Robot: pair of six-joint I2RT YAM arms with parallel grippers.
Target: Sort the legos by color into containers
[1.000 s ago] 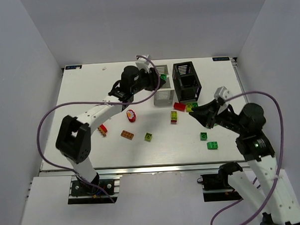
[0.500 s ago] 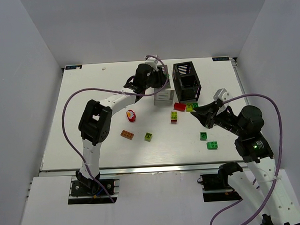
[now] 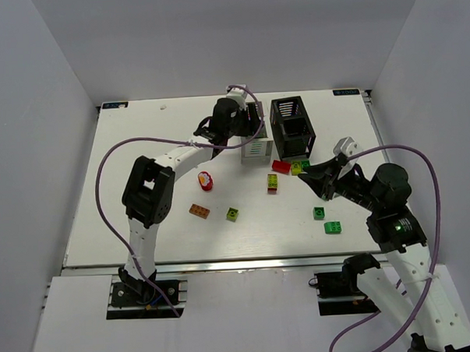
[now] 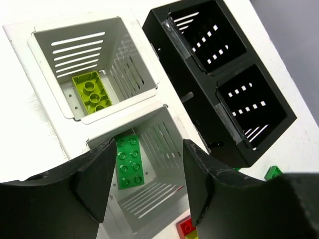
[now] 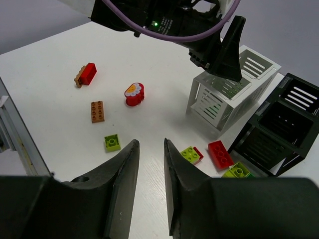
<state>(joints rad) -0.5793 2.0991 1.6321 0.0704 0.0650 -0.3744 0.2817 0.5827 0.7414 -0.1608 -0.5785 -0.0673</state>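
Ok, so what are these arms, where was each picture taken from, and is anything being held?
They are two robot arms bolted to a table, each ending in a two-finger gripper. One camera looks down from above; the other two sit on the wrists. The left gripper hangs open over the white box, where a green brick and a lime brick sit in separate compartments. The right gripper, only slightly open, holds nothing. The black box stands beside the white one; loose bricks lie around.

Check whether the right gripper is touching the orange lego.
Apart. The right wrist view shows bare table between the right gripper and the orange lego.
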